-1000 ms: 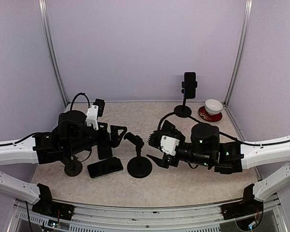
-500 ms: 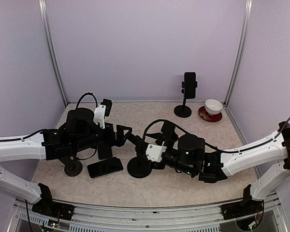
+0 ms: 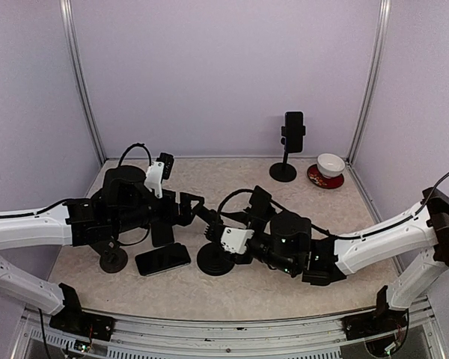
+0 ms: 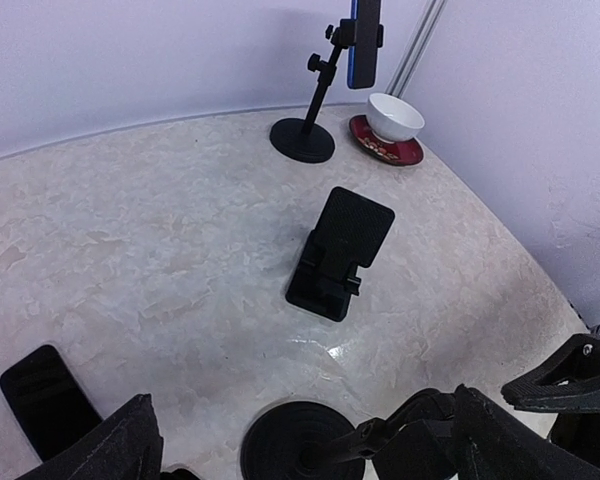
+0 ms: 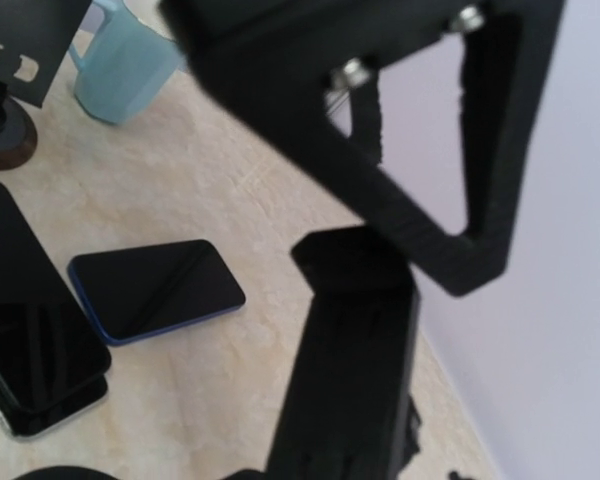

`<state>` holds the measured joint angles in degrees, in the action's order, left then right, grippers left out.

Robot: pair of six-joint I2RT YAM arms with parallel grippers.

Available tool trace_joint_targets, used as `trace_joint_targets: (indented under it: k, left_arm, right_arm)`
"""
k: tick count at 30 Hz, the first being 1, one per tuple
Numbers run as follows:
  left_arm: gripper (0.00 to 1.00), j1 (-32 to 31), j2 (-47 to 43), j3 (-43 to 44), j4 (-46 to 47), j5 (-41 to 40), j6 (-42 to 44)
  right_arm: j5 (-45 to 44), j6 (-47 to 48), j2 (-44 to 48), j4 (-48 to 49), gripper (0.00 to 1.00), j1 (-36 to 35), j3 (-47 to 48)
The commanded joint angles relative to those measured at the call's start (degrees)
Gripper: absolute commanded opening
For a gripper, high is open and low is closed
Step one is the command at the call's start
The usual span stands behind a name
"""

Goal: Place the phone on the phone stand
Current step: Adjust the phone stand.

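**Right gripper closes in on the empty phone stand; phone still flat on the table**

Seen from above, the right gripper (image 3: 217, 232) has swung in from 3 o'clock over the last second and now sits against the stem of the round-based phone stand (image 3: 215, 259) at the middle of the table (image 3: 284, 292); its jaws have been narrowing as it came, but I cannot tell whether they are clamped on the stand or only close around it; its wrist camera shows the stand's black cradle (image 5: 352, 350) looming just below one blurred finger. The left gripper (image 3: 188, 209) has edged towards 3 o'clock as well; it hangs spread wide with nothing in it, at about 10 o'clock of the stand's base.

This suggests the right arm is steadying or adjusting the stand rather than fetching the phone; the placing itself has not begun.

The phone (image 3: 162, 259) lies flat on the table at 9 o'clock of the stand's base, near it, with no finger on it; from the right gripper it sits at about 8 o'clock, with the stand's base between; from the left gripper it is at about 7 o'clock, near but apart. The right wrist view also shows a blue-edged phone (image 5: 155, 288) lying flat nearby; which phone is meant I cannot tell. At far 1 o'clock a tall stand (image 3: 283, 170) already carries a mounted phone (image 3: 293, 126).
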<state>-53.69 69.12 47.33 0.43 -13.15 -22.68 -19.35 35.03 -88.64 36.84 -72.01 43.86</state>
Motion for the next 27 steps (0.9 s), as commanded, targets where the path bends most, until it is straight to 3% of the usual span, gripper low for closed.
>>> trace_joint_targets:
  k: [1, 5, 15, 19, 27]
  left_arm:
    - [0.97, 0.43, 0.35, -0.58, 1.89, 1.63, -0.15]
    - [0.95, 0.43, 0.63, -1.31, 2.30, 1.61, -0.22]
    - [0.92, 0.52, 1.19, -2.47, 2.73, 1.94, -0.48]
    - [0.90, 0.52, 1.04, -3.16, 3.08, 2.36, -0.64]
    - [0.87, 0.52, 0.28, -4.30, 3.48, 2.96, -1.31]
  right_arm:
    - [-1.17, 1.06, -1.39, 2.86, 0.58, -1.15, 0.46]
    - [-2.50, 2.70, -2.41, 3.78, 0.48, -1.76, 0.70]
    - [-7.49, 7.14, -3.67, 6.24, 0.36, -2.79, 0.48]
    - [-7.98, 8.78, -3.14, 5.40, 0.25, -2.85, 0.44]
    - [-6.90, 10.35, -0.90, 0.74, 0.17, -2.85, 0.87]
